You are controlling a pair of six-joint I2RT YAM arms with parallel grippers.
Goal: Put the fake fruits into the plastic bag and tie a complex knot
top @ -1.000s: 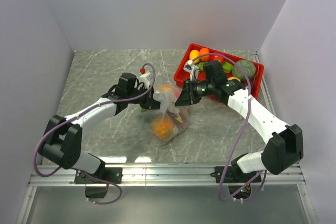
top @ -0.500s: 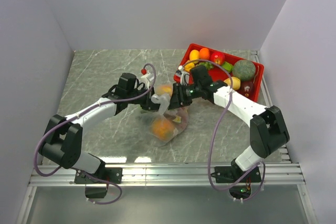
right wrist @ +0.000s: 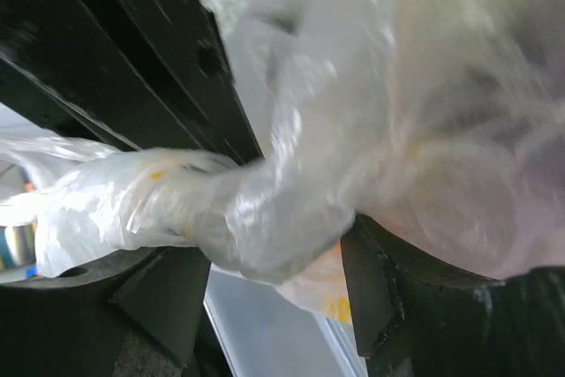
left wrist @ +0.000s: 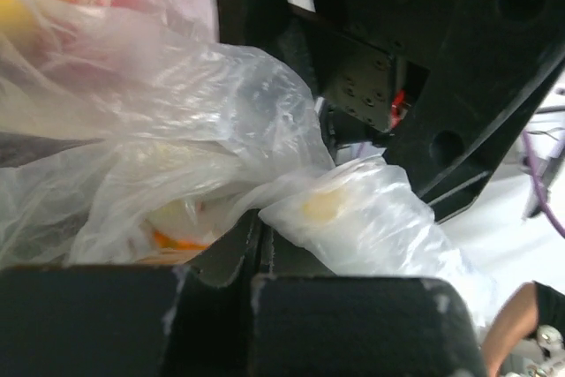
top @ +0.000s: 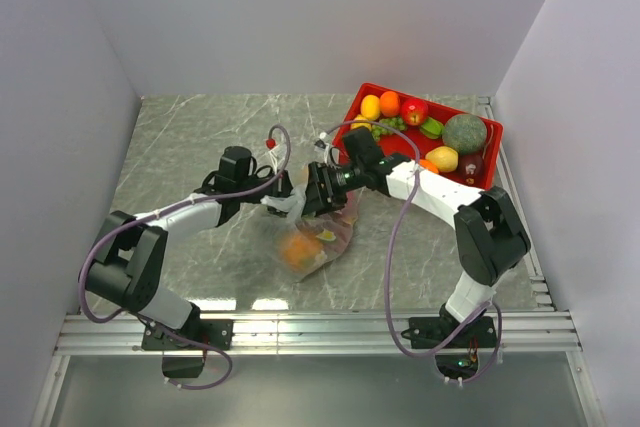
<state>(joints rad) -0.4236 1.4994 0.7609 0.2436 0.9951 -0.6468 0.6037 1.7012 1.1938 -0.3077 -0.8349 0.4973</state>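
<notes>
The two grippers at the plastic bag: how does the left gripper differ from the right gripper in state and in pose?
The left gripper is shut, pinching film of the plastic bag; the right gripper is open, with the twisted neck across its gap. The left gripper reaches in from the left, the right gripper from the side of the red tray. Both meet at the neck.

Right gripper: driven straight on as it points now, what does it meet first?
The twisted neck of the bag, lying between the right gripper's open fingers; just behind, probably the left gripper.
</notes>
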